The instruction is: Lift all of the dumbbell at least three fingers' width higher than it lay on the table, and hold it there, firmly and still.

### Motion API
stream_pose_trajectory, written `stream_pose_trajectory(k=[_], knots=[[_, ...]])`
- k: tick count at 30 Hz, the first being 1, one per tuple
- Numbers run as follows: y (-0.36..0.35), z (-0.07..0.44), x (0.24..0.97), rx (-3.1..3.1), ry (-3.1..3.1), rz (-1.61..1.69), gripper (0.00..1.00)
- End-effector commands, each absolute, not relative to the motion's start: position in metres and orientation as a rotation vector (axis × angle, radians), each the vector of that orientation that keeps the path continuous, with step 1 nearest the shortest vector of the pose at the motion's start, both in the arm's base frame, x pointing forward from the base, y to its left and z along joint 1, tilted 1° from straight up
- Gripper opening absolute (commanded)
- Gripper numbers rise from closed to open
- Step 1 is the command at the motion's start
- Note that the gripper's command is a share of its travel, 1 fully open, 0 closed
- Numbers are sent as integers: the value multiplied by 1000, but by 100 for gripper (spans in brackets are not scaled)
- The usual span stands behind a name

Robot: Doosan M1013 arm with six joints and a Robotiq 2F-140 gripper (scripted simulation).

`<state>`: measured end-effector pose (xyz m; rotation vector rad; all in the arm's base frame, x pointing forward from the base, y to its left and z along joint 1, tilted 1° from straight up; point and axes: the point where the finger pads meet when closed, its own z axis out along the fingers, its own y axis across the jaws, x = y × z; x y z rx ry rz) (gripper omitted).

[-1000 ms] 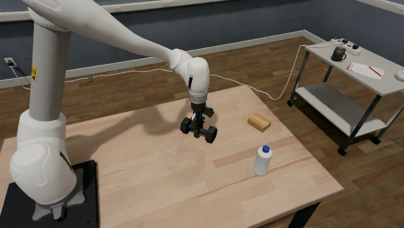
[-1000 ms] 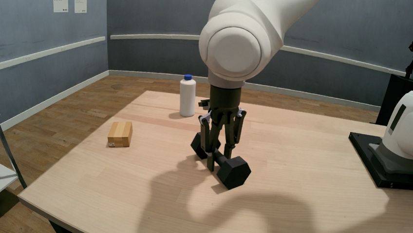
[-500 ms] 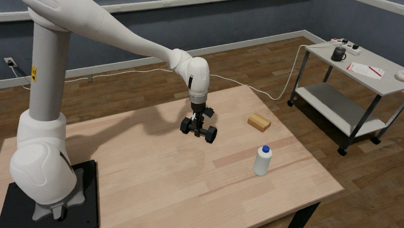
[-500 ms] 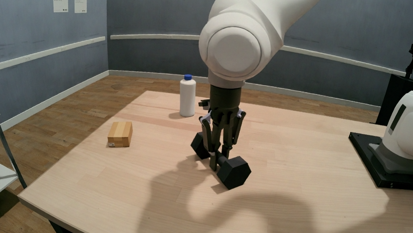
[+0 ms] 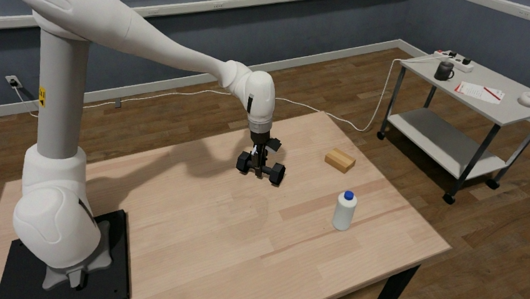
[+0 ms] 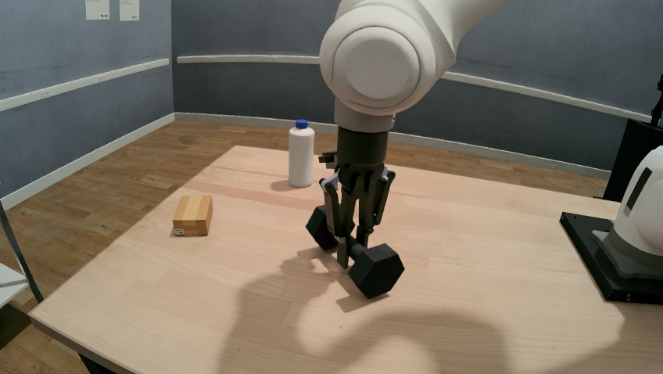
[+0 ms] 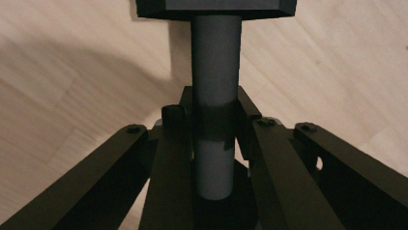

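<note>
A black dumbbell with hexagonal heads and a grey bar is held just above the wooden table near its middle; it also shows in the exterior view. My gripper comes straight down on it and is shut on the bar between the two heads, fingertips near the table top. In the wrist view the grey bar runs up the frame and both finger pads press against its sides. Both heads are slightly off the table.
A small wooden block lies to the right of the dumbbell. A white bottle with a blue cap stands nearer the table's front right. A grey cart stands on the floor beyond the table's right edge.
</note>
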<state>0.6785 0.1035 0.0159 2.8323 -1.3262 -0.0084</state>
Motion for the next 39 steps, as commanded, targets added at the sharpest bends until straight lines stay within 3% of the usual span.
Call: stream_pose_trajectory(k=[1, 39], knots=[[104, 22, 679, 2833, -1327, -6, 10], [105, 114, 680, 2834, -1327, -6, 10]])
